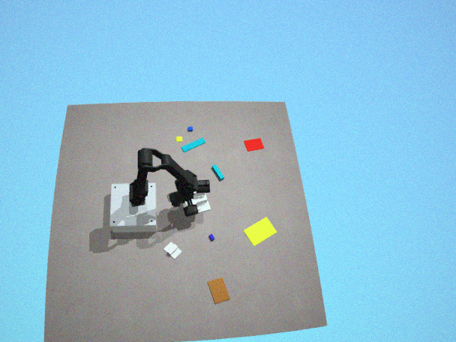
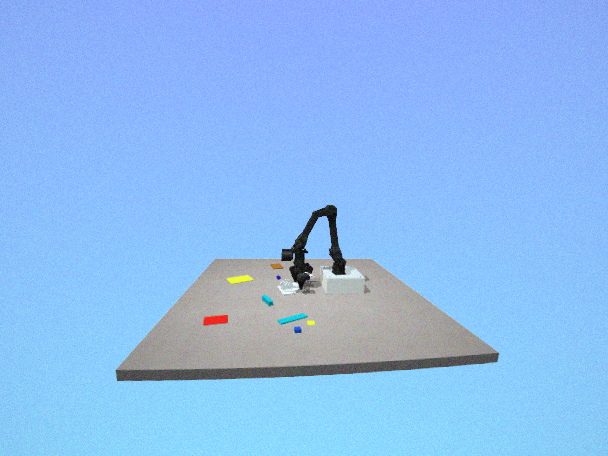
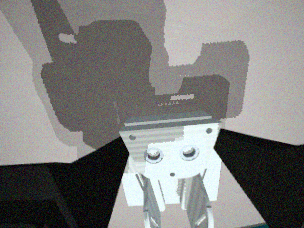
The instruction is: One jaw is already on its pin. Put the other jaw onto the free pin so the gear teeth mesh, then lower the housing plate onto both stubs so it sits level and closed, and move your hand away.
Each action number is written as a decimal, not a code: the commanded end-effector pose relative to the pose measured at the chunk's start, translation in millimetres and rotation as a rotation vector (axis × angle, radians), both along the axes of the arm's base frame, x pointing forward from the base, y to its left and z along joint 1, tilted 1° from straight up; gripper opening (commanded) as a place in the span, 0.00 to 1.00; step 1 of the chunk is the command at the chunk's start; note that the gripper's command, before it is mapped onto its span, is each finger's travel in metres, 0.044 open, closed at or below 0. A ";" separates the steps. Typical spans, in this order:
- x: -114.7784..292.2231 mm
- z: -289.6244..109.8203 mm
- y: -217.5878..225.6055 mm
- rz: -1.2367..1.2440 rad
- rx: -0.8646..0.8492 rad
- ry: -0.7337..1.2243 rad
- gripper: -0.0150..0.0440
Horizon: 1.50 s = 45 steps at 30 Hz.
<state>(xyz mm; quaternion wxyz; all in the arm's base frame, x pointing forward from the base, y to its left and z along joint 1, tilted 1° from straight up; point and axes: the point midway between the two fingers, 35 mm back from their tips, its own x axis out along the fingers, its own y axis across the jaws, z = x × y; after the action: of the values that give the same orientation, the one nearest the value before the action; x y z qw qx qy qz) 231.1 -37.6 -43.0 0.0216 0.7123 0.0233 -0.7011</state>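
My gripper (image 1: 185, 205) (image 2: 300, 284) (image 3: 167, 134) points down and is shut on the white housing plate (image 3: 171, 165), one black finger at each side edge. The plate has two round metal-ringed holes and small dark holes. It is over part of the white base (image 1: 205, 208) (image 2: 289, 293) (image 3: 133, 194). Below the plate in the wrist view, a left jaw (image 3: 152, 203) and a right jaw (image 3: 198, 200) stick out side by side, apart at their ends. The plate covers the gears, pins and stubs, so meshing and any contact cannot be told.
A small white stepped piece (image 1: 172, 250) and a blue block (image 1: 211, 237) lie beyond the arm. Cyan bars (image 1: 217, 172) (image 1: 193, 145), a yellow sheet (image 1: 260, 231), a red sheet (image 1: 253, 145) and a brown sheet (image 1: 219, 290) lie around. The arm's white pedestal (image 1: 124, 210) stands left.
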 end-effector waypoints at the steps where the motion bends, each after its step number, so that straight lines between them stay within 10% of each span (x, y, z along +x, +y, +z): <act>1: -0.9 -1.2 0.5 -0.003 0.003 0.002 0.85; 45: -0.9 -6.1 0.6 -0.003 0.003 0.002 0.85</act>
<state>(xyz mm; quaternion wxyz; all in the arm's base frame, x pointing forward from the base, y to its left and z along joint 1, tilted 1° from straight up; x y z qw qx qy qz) 229.9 -37.0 -46.6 0.0205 0.7113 0.0241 -0.7022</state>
